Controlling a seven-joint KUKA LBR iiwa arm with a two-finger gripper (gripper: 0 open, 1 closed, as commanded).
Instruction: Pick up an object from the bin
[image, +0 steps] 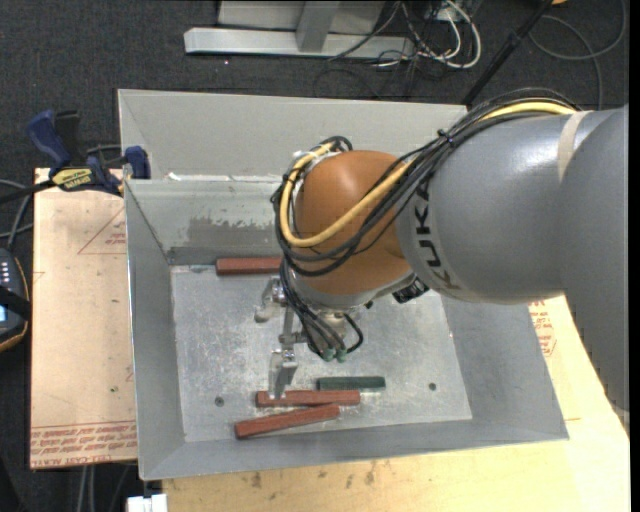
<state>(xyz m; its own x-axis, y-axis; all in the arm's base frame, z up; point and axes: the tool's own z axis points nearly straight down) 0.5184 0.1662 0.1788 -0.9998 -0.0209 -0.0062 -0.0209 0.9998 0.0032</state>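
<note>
My gripper (277, 342) hangs under the orange wrist cover at the middle of the bin, open, with bare bin floor between its fingers. One fingertip (268, 303) is toward the bin's back. The other fingertip (283, 382) reaches down to the left end of a red-brown bar (315, 398) lying across the front of the bin. Just in front of that bar lies a second red-brown bar (285, 424), slightly slanted. A dark green bar (352, 383) lies right of the lower fingertip.
A third red-brown bar (246, 265) lies by the bin's back wall, left of the arm. The arm and its orange cover hide the bin's middle and right back part.
</note>
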